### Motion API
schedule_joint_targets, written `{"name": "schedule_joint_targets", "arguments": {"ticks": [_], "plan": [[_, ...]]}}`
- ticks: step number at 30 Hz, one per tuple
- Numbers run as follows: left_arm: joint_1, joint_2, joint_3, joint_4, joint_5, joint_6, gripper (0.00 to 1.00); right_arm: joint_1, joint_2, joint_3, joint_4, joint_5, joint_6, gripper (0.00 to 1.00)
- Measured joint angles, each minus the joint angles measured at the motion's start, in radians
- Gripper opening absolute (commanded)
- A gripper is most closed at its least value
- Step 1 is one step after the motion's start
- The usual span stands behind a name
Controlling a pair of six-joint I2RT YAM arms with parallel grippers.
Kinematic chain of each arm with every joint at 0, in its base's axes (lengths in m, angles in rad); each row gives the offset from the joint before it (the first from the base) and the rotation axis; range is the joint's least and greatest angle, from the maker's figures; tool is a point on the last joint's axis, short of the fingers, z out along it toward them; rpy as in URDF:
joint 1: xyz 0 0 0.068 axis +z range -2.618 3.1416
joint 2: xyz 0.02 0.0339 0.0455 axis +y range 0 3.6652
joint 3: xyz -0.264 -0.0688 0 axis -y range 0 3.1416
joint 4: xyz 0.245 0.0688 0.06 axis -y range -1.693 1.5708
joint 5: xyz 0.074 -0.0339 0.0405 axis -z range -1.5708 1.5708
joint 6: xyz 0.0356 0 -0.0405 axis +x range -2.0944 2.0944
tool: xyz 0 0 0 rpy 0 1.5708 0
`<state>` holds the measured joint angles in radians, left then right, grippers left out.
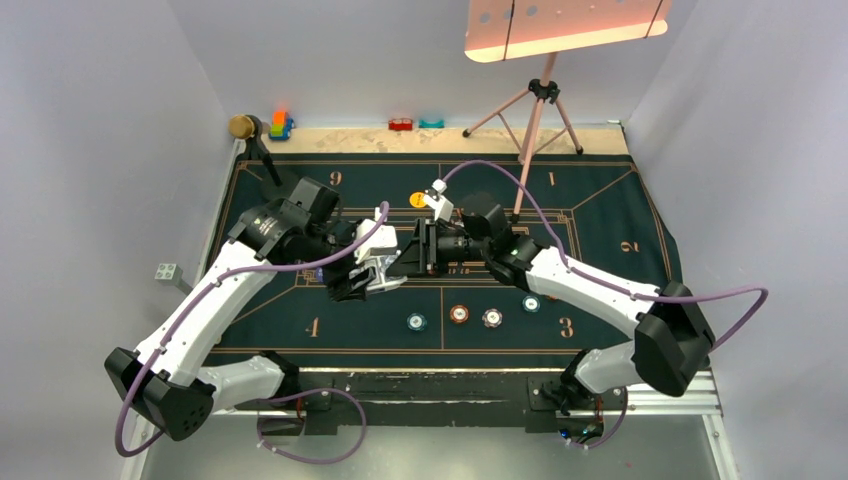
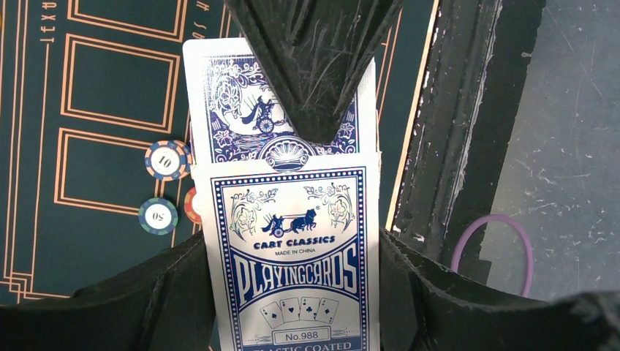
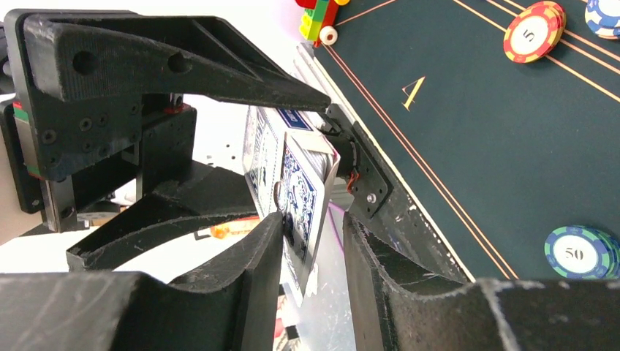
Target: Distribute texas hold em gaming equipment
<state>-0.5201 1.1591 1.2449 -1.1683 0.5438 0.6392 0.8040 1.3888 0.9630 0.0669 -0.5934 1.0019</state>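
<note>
My left gripper [image 1: 372, 272] [image 2: 292, 248] is shut on a blue-and-white playing card box [image 2: 292, 270] and holds it above the mat. A blue-backed card [image 2: 219, 95] [image 3: 301, 194] sticks out of the box top. My right gripper [image 1: 420, 250] [image 3: 313, 219] is open and straddles that card's end. One finger touches the card and the other stands apart. On the mat lie a teal chip [image 1: 416, 322], an orange chip [image 1: 459, 314], a white chip [image 1: 492, 318] and another teal chip [image 1: 531, 304]. A yellow button [image 1: 418, 200] lies farther back.
The dark green felt mat [image 1: 620, 230] covers the table. A tripod stand [image 1: 535, 110] stands at the back right, with toy blocks [image 1: 281, 125] at the back edge. The black front rail [image 2: 453, 131] and a purple cable [image 2: 497, 248] lie below the box.
</note>
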Motion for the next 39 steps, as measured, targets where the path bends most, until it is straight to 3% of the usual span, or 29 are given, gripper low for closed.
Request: {"name": "schedule_joint_targets", "arguments": {"ticks": [8, 13, 17, 20, 24, 27, 28, 29, 31, 35, 39], "plan": [[0.000, -0.001, 0.000, 0.000, 0.008, 0.000, 0.00, -0.014, -0.031, -0.023, -0.003, 0.000, 0.000, 0.40], [0.000, -0.008, 0.000, 0.000, 0.010, -0.003, 0.00, -0.025, -0.034, -0.030, 0.000, 0.000, 0.002, 0.61], [0.000, -0.009, 0.000, 0.004, 0.014, -0.013, 0.00, -0.025, -0.036, -0.060, 0.077, -0.009, 0.045, 0.68], [0.000, -0.005, 0.000, 0.007, 0.014, -0.018, 0.00, -0.012, -0.023, -0.068, 0.159, -0.026, 0.087, 0.66], [0.000, 0.006, 0.001, 0.014, 0.014, -0.019, 0.01, 0.024, 0.021, -0.066, 0.241, -0.032, 0.124, 0.48], [0.000, 0.011, 0.003, 0.022, 0.010, -0.024, 0.15, 0.044, 0.062, -0.065, 0.280, -0.037, 0.156, 0.29], [0.000, 0.011, 0.005, 0.022, 0.008, -0.026, 0.24, 0.047, 0.073, -0.065, 0.287, -0.037, 0.166, 0.24], [0.000, 0.011, 0.008, 0.022, 0.004, -0.026, 0.40, 0.047, 0.080, -0.065, 0.294, -0.037, 0.177, 0.19], [0.000, 0.011, 0.008, 0.027, -0.002, -0.025, 0.56, 0.047, 0.084, -0.065, 0.310, -0.037, 0.203, 0.12], [0.000, 0.007, 0.010, 0.036, -0.010, -0.023, 0.98, 0.045, 0.082, -0.066, 0.315, -0.029, 0.229, 0.08], [-0.013, 0.007, 0.010, 0.048, -0.008, -0.026, 1.00, 0.047, 0.082, -0.066, 0.316, -0.027, 0.229, 0.08]]}}
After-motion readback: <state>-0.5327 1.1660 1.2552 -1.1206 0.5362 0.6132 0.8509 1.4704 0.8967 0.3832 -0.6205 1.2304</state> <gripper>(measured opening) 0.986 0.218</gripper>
